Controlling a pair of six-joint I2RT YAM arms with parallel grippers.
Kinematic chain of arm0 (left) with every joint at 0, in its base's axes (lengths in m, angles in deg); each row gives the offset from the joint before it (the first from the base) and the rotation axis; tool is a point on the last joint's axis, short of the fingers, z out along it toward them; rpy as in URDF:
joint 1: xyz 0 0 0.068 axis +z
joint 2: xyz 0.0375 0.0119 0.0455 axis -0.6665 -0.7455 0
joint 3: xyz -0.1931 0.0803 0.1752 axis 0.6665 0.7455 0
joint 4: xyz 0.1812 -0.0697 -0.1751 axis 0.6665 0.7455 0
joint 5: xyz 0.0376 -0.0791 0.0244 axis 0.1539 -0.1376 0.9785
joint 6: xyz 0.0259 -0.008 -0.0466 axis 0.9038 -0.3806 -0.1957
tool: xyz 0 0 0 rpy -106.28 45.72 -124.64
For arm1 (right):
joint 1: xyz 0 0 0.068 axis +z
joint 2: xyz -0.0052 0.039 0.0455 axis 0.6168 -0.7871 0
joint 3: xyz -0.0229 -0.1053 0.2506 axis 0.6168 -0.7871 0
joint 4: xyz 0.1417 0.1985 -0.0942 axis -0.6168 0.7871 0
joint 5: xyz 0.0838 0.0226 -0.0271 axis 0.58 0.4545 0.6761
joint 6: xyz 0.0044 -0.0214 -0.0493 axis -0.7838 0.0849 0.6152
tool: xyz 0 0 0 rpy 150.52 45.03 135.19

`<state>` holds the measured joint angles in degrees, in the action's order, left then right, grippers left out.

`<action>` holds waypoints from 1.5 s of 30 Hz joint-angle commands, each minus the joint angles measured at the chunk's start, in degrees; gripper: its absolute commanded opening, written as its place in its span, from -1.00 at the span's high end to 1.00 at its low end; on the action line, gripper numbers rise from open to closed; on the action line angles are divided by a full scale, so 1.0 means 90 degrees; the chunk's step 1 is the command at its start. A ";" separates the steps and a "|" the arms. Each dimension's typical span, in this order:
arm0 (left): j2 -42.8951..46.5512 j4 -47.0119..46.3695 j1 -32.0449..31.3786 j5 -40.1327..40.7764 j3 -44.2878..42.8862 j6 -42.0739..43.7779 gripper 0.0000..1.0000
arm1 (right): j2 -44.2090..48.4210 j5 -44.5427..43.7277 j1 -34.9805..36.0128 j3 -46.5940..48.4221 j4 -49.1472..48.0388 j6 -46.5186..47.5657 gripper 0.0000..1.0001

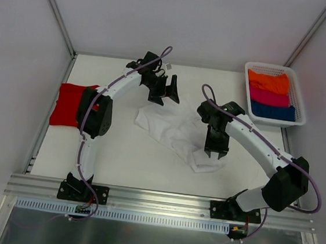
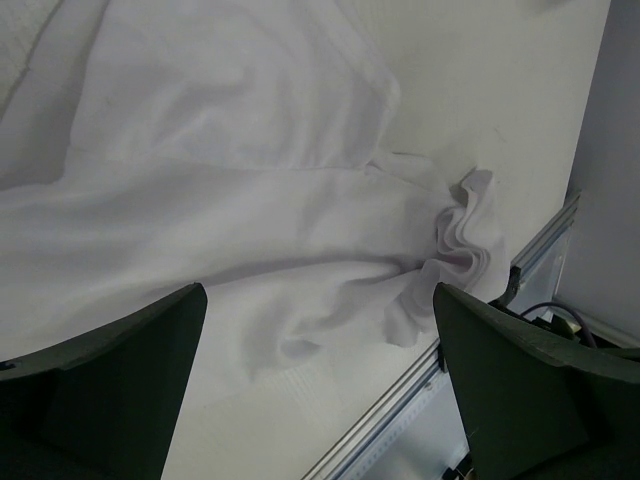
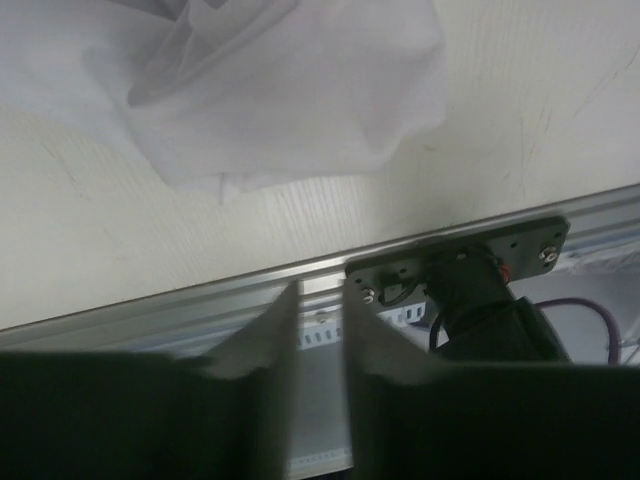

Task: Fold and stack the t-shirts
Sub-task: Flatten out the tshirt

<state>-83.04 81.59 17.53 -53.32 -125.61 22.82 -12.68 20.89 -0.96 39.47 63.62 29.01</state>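
Two arms stand over the tabletop (image 1: 124, 159), and there are two shirts. The white shirt (image 1: 173, 132) lies crumpled and spread near the middle. The red shirt (image 1: 68, 103) lies flat at the left edge, partly hidden behind the left arm. One white basket (image 1: 266, 66) sits at the far right corner with three folded cloths in it: orange (image 1: 268, 80), pink (image 1: 269, 97) and blue (image 1: 272, 111). From above, the left tool (image 1: 165, 96) hangs over the far edge of the white shirt, and the right tool (image 1: 215, 154) is over its near right end. The wrist views show how the fingers stand. The left wrist view shows the left tool (image 2: 318, 295) spread wide with nothing in it. Below it are the white shirt's (image 2: 230, 200) folds and a bunched corner near the metal rail (image 2: 400, 420). The right wrist view shows the right tool (image 3: 320, 290) with only a narrow slit between its fingers. It pinches nothing, and the shirt's edge (image 3: 290, 90) lies beyond it on the tabletop, apart from the fingers. That view also shows the right arm's base plate (image 3: 460, 260).
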 commanded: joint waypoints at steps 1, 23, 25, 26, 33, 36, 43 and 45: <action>0.0183 -0.0019 0.0002 0.0187 0.0246 0.0250 -0.98 | 0.0242 0.0392 0.0142 -0.0152 0.2160 -0.0245 0.14; 0.2099 0.1270 0.0177 0.0941 0.0814 -0.0471 0.03 | -0.3879 0.1143 -0.0179 0.5024 0.0168 0.1865 0.92; 0.1904 0.1270 0.0187 0.0833 0.0774 -0.0618 1.00 | -0.3898 0.1173 -0.0296 0.4878 0.0061 0.1952 0.91; 0.1729 0.1279 0.0216 0.0726 0.0803 -0.0638 1.00 | -0.3889 0.1163 -0.0364 0.4800 0.0041 0.1981 0.91; 0.1025 0.1697 0.0304 0.0276 0.0863 -0.0950 1.00 | -0.3810 0.1007 -0.0619 0.3804 -0.0194 0.2196 0.91; 0.0537 0.2342 0.0304 0.0597 0.0268 -0.0756 1.00 | -0.3947 0.1065 -0.0707 0.3569 -0.0184 0.2313 0.93; 0.0166 0.3134 0.0324 0.1380 0.0179 -0.0501 1.00 | -0.4444 0.1231 -0.0746 0.3491 -0.0165 0.2597 0.99; -0.0029 0.3320 0.0353 0.1360 0.0130 -0.0424 1.00 | -0.4630 0.1319 -0.0746 0.3383 -0.0155 0.2704 0.99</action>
<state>-81.49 105.66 19.91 -43.36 -122.42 16.98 -51.23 30.86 -7.58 71.00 60.73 50.72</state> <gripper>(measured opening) 0.006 0.011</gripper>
